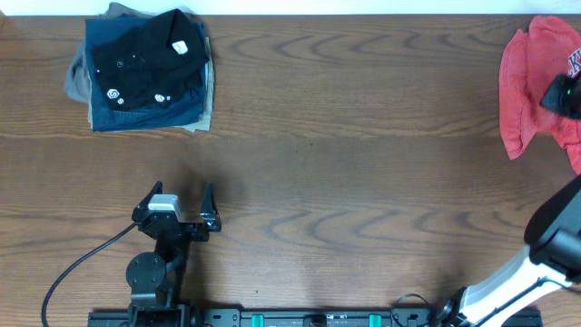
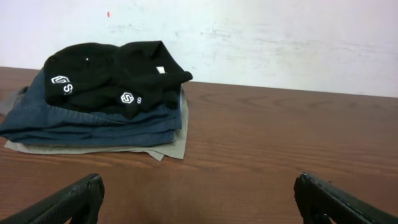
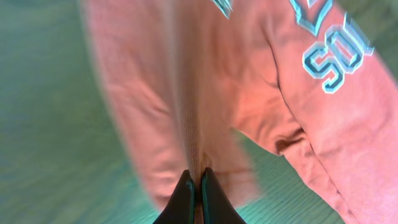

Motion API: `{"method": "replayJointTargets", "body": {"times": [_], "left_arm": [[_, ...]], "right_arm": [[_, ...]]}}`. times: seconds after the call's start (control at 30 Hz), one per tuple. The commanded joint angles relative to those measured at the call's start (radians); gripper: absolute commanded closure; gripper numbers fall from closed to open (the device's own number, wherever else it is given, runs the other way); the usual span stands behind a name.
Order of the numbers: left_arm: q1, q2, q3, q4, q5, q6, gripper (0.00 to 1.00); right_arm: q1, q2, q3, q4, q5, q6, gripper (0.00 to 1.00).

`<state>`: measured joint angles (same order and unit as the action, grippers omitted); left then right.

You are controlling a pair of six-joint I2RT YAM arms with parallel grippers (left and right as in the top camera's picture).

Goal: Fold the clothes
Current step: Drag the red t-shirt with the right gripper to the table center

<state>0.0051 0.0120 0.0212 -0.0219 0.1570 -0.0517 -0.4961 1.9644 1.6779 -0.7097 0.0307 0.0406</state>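
Right gripper (image 3: 199, 180) is sitting closest to its wrist camera, fingers pressing together on a raised ridge of the T-shirt (image 3: 186, 93), so it is gripping cloth with no gap showing. Overhead, the red-orange shirt (image 1: 526, 82) is lying crumpled around and beneath that hand (image 1: 558, 94), at the far right edge of the table (image 1: 345, 182) and partly running out of frame.

Folding proper is not yet beginning; this looks like the pick-up step. The next move is probably calling for a pull toward the table's middle, keeping the pinch firm on that thin fold, then spreading the shirt flat.

Soft wrinkles are running up from the fingers, and pale, dark-edged lettering is showing above and to their right, blurred.

Left gripper (image 1: 180, 202) is hanging wide open and empty over bare wood, with the black shirt (image 2: 106, 74) topping folded blue garments (image 2: 93, 121) ahead and to its left.
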Motion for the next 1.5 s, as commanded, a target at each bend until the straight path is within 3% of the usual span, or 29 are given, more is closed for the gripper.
{"method": "replayJointTargets", "body": {"times": [0.0, 0.3, 0.53, 0.93, 1.2, 1.27, 1.37, 1.47], "left_arm": [[-0.002, -0.006, -0.017, -0.034, 0.014, 0.003, 0.02], [-0.002, -0.006, -0.017, -0.034, 0.014, 0.003, 0.02], [-0.002, -0.006, -0.017, -0.034, 0.014, 0.003, 0.02], [-0.002, -0.006, -0.017, -0.034, 0.014, 0.003, 0.02], [-0.002, -0.006, -0.017, -0.034, 0.014, 0.003, 0.02], [-0.002, -0.006, -0.017, -0.034, 0.014, 0.003, 0.02], [-0.002, -0.006, -0.017, -0.034, 0.014, 0.003, 0.02], [-0.002, -0.006, -0.017, -0.034, 0.014, 0.003, 0.02]], "right_arm": [[0.074, -0.073, 0.016, -0.013, -0.087, 0.007, 0.99], [0.31, -0.127, 0.016, -0.029, -0.377, 0.035, 0.99], [0.576, -0.127, 0.016, -0.048, -0.478, 0.06, 0.99], [1.046, -0.113, 0.016, -0.099, -0.484, 0.06, 0.97], [1.202, -0.114, 0.016, -0.14, -0.485, 0.068, 0.94], [1.211, -0.115, 0.016, -0.154, -0.485, 0.067, 0.86], [1.208, -0.115, 0.016, -0.177, -0.526, 0.058, 0.42], [1.186, -0.119, 0.016, -0.212, -0.524, 0.024, 0.22]]}}
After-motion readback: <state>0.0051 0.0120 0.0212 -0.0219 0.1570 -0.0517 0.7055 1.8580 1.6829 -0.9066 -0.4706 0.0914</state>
